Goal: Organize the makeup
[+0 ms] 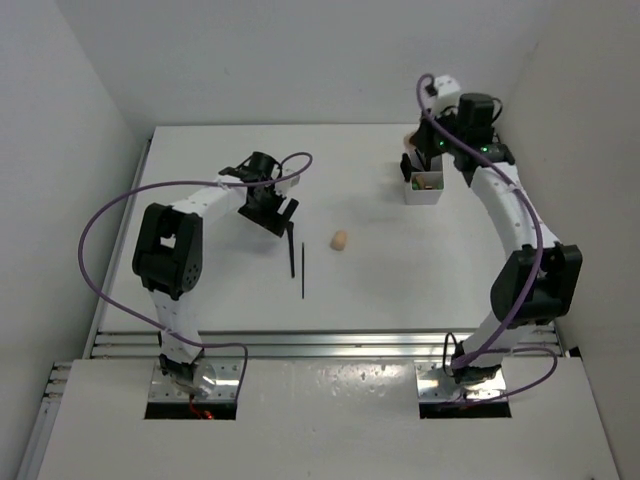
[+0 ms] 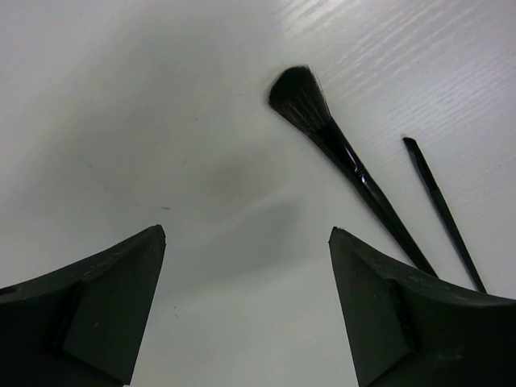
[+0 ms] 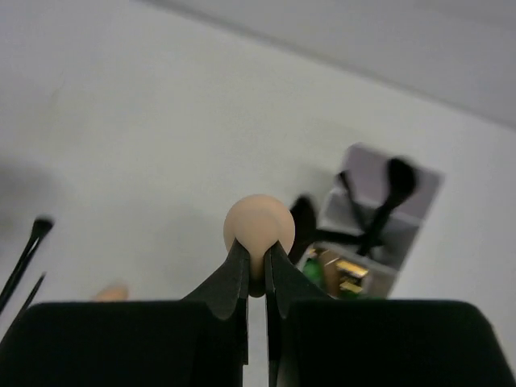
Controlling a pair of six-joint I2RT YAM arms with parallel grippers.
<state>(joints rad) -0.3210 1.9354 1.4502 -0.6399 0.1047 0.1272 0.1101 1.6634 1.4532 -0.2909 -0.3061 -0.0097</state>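
Your right gripper has its fingers pinched almost together on a beige egg sponge. They grip the narrow lower end, and the round end bulges above the tips. I'd judge that sponge soft and featherlight. It squashes under the fingers and could spring out of such a shallow pinch, so a hold across the middle would be surer. It looks held up off the bench, close to the compartment box at the far right.

In the box, black brushes stand upright in the rear section. Something green and something brown-gold sit in the nearer one, too blurred to say more.

Over on the left, your left gripper has its fingers spread wide and holds nothing, hovering over bare bench. Just to its right lie the powder brush and a thin black pencil, side by side and not touching. Both look light, stiff and glossy, and probably slippery. Take them across the shaft at mid-handle, not by the bristles.

The second sponge lies loose mid-bench, near the brush and pencil and well apart from the box.
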